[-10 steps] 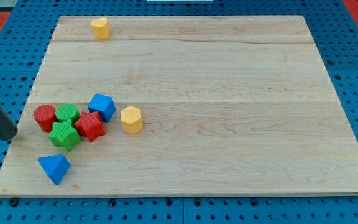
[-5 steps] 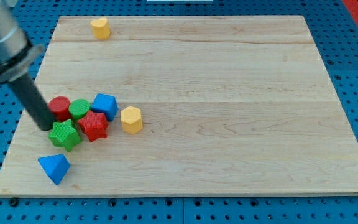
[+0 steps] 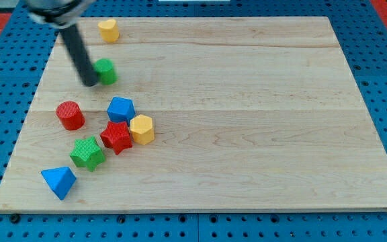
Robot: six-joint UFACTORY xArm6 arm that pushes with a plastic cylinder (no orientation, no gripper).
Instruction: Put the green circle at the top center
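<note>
camera view shows the small green circle block [image 3: 105, 70] in the upper left part of the pale wooden desk [image 3: 247, 121], below and just to the view's left of the yellow heart-shaped block [image 3: 109, 29], apart from it. my tip [image 3: 89, 83], the lower end of the straight dark rod that serves as end effector, sits against the green circle's left-lower side, touching or very nearly so; there are no jaws to open or close, so it holds nothing and can only shove.

the green circle is well left of the top centre, so the step in hand looks like a push toward the view's right and slightly up. to do it well, i would get the tip squarely behind the circle on its left side, a little below its middle, so the round block does not roll off the contact and slip sideways. the path should run below the yellow heart rather than into it.

well below lie the red cylinder block [image 3: 69, 115], the blue block [image 3: 120, 109], the red star block [image 3: 117, 136], the yellow hexagonal block [image 3: 142, 128], the green star block [image 3: 87, 152] and the blue triangular block [image 3: 59, 181], all clear of the route.
</note>
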